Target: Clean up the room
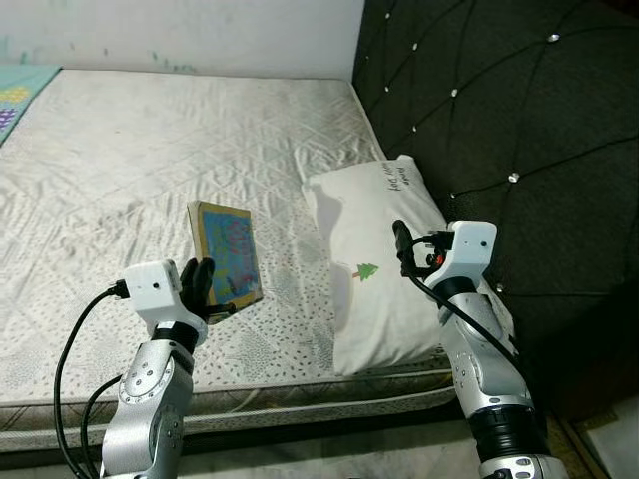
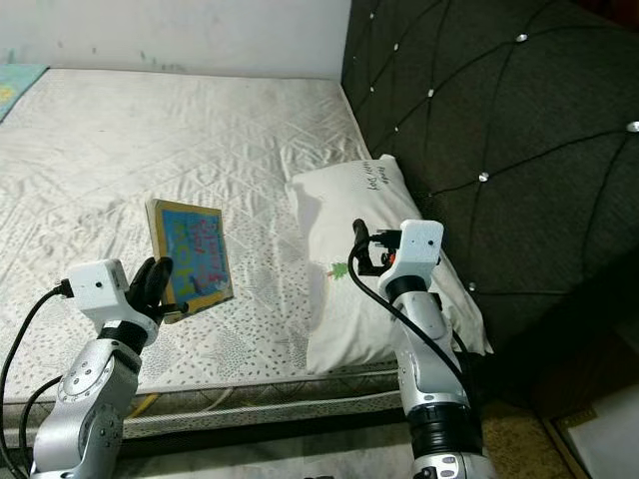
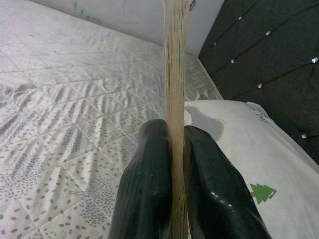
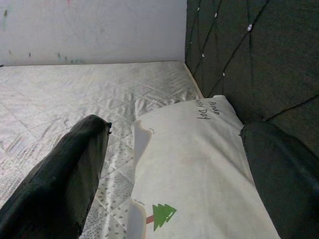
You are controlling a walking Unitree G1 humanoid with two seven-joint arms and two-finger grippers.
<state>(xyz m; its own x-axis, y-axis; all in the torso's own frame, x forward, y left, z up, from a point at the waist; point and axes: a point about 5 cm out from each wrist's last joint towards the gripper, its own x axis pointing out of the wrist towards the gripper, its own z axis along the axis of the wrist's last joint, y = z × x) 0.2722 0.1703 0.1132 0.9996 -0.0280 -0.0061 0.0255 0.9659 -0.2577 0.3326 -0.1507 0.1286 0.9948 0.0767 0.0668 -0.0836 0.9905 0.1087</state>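
Note:
A thin picture book (image 1: 227, 251) with a colourful blue cover is held up above the quilted mattress (image 1: 150, 150). My left gripper (image 1: 205, 289) is shut on its near lower edge. In the left wrist view the book (image 3: 174, 74) stands edge-on, pinched between the two black fingers (image 3: 144, 184). My right gripper (image 1: 411, 249) hovers open over the white pillow (image 1: 384, 259), which has a small green tree print and lies against the headboard. The right wrist view shows its fingers (image 4: 65, 179) spread wide above the pillow (image 4: 194, 164), with nothing between them.
A dark tufted headboard (image 1: 499, 130) rises along the right side. A white wall (image 1: 200, 30) runs behind the bed. A teal play mat (image 1: 20, 95) lies at the far left. The mattress edge (image 1: 300, 394) is right in front of me.

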